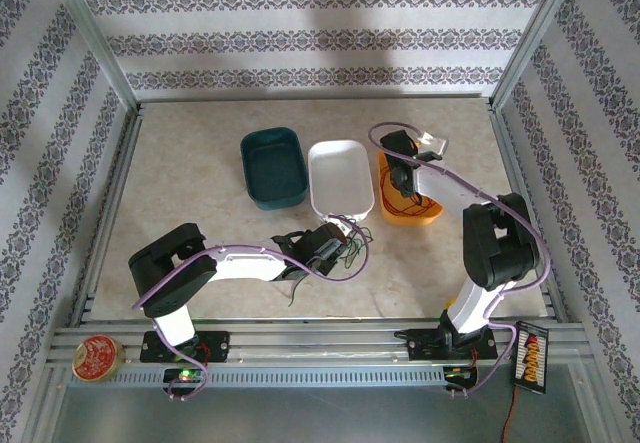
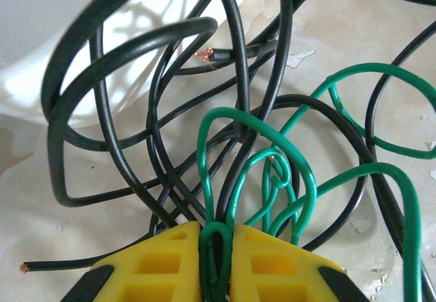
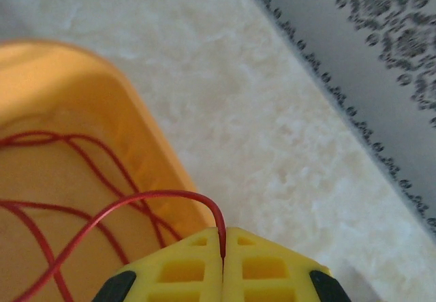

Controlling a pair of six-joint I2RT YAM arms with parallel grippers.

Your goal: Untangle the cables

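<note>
Pinching green cable (image 2: pixel 203 165): left claw (image 2: pixel 216 247).

Just on the near side of the white tray (image 1: pixel 341 176), the cables (image 1: pixel 350 250) are too small to tell strands apart.

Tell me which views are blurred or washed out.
Left wrist: green cable and black cables crisp, white tray behind them washed out. Right wrist: soft overall, red cable and orange tray blurred. Top external: evenly lit, reasonably sharp.
</note>
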